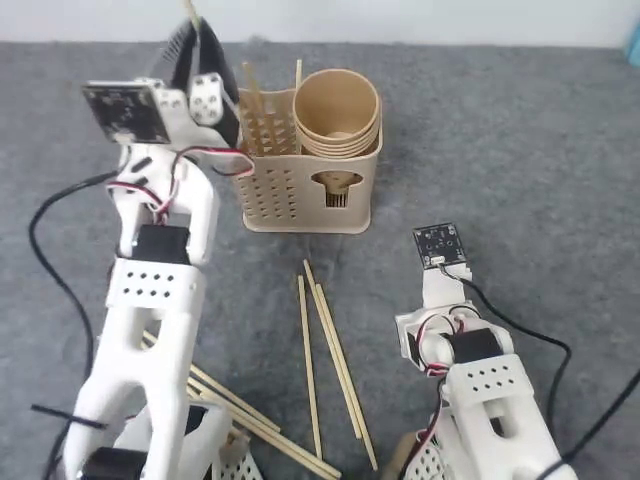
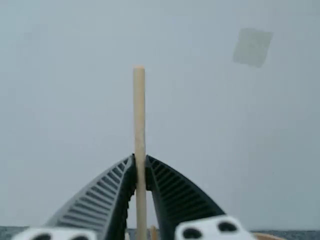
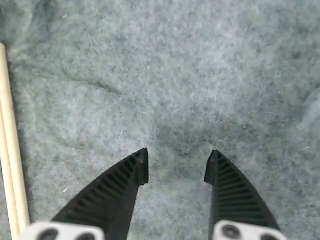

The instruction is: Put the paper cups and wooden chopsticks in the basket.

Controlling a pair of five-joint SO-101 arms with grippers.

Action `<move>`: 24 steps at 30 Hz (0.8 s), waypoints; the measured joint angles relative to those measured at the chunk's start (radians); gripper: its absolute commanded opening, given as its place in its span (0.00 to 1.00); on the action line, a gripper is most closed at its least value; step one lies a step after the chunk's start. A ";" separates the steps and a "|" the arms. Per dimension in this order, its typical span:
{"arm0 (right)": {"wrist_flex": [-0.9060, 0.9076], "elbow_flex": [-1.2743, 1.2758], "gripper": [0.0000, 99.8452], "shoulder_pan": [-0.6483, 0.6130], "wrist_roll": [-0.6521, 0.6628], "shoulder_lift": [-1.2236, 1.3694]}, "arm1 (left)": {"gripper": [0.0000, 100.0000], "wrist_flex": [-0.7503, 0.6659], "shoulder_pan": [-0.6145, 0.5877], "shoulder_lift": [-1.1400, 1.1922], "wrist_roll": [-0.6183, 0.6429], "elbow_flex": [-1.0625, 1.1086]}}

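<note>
- The left gripper [image 2: 140, 160] is clamped on a single wooden chopstick [image 2: 139, 110], pinched well below its upper tip. The stick stands upright and much of its length shows above the fingertips.
- In the high view this gripper is raised at about 10 o'clock from the basket [image 1: 300, 205], near its slotted compartment but not yet over it.
- The basket sits at 12 o'clock on the grey felt mat [image 1: 520, 150]. The stacked paper cups [image 1: 337, 100] are nested in one compartment. A few binned chopsticks [image 1: 262, 115] stand in the other, at 9 o'clock from the cups.
- Three loose chopsticks [image 1: 331, 355] lie flat on the mat at 6 o'clock from the basket, nearly parallel and close together. Another bundle of chopsticks [image 1: 250, 418] lies at about 7 o'clock, partly under the left arm.
- The right gripper [image 3: 176, 162] hangs over bare mat with its fingers apart and nothing between them. A pair of sticks [image 3: 11, 150] lies just beside it.
- Handling, as a judgement: the chopsticks look light, stiff and smooth, so one held near an end may pivot or slip. A pinch nearer the middle should hold it steadier.
- The sticks lying flat on the felt offer little height. The fingers would likely need to straddle one stick squarely, and close neighbours may get dragged along.
- The held stick probably has to go in nearly vertical so it clears the chopsticks in the compartment.
</note>
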 measured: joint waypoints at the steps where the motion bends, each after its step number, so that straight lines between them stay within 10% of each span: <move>1: 0.000 0.000 0.20 0.000 0.000 0.000 | 0.16 0.000 -0.002 0.000 0.002 0.008; 9: 0.000 0.005 0.20 0.000 0.052 0.000 | 0.26 0.077 -0.043 -0.051 0.052 0.008; 24: 0.000 0.005 0.20 0.000 0.057 0.000 | 0.08 0.961 -0.278 -0.566 0.081 -0.072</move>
